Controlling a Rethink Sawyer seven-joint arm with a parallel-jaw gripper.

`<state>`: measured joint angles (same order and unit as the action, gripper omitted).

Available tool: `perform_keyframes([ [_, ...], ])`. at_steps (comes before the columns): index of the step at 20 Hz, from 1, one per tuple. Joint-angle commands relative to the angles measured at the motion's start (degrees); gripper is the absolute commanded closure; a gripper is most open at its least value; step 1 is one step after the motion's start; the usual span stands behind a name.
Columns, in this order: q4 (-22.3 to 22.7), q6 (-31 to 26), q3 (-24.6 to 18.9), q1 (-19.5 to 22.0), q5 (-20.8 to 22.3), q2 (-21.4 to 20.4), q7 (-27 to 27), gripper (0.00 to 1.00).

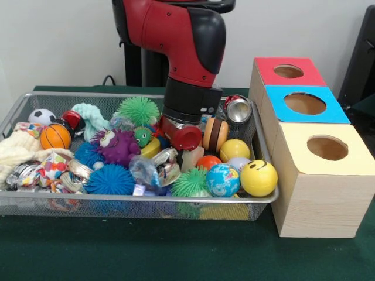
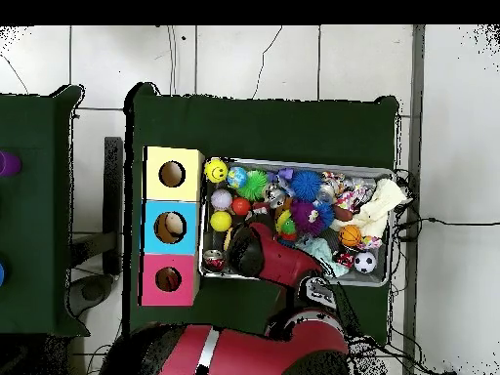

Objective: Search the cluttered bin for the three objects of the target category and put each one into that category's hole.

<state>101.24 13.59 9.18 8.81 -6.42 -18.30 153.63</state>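
A: Starting at the left, what's in the bin (image 1: 12,114)?

B: Toys heaped edge to edge on the green desk (image 1: 176,252): a basketball (image 1: 55,136), a purple monster (image 1: 119,146), spiky blue (image 1: 110,180) and green balls (image 1: 139,110).

A: And the arm (image 1: 176,41)?

B: It dips into the bin's middle, likely to dig among the clutter. The gripper is buried behind the wrist and toys, so I cannot tell whether it's apart or together.

A: Further right?

B: A globe ball (image 1: 222,180) and smiley ball (image 1: 258,177) lie against the bin's right end. Then the boxes stand just beside it, presumably for short carries. The hole (image 1: 287,71) in the red top is farthest back.
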Motion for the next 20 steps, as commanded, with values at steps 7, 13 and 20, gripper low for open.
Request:
perform_keyframes([
  [7,-0.40,7.93,-2.10,7.93,11.83,15.44,1.78,0.00],
  [13,0.70,8.04,-2.78,13.52,21.93,13.86,0.75,0.00],
  [20,1.51,7.93,-2.53,16.44,28.01,12.42,0.50,0.00],
])
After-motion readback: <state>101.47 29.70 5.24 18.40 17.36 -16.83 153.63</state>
